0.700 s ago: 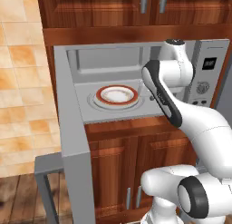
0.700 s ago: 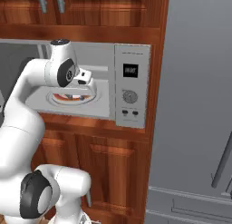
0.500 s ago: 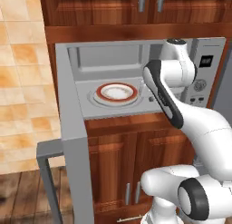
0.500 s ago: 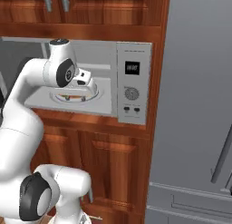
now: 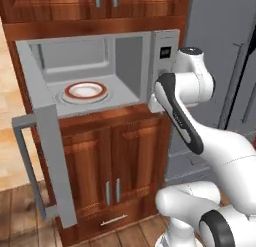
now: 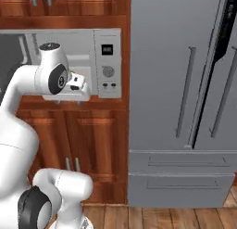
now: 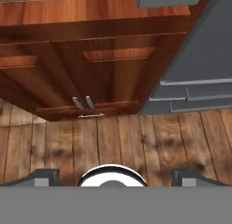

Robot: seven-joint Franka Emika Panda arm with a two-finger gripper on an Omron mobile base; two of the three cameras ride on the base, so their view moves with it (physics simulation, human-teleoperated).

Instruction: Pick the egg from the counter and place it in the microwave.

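The two-finger gripper (image 7: 116, 175) has its dark tips set wide apart with nothing between them, facing reddish-brown wood cabinets (image 7: 86, 69). The large silver-grey microwave (image 5: 100, 71) stands open, a red-rimmed white plate (image 5: 85, 91) centred on its turntable.

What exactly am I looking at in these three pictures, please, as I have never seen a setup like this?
It is a rendered kitchen with a white robot arm on a mobile base. Two pictures come from cameras on the base, behind the arm to its left and right. The third comes from a camera on the hand, here pointing down at the wooden floor and the cabinet doors. The microwave stands open, its door swung out, with a red-rimmed plate on its turntable. A grey fridge stands beside it. The gripper shows just its dark fingertips at the bottom of the hand picture, set wide apart, holding nothing.
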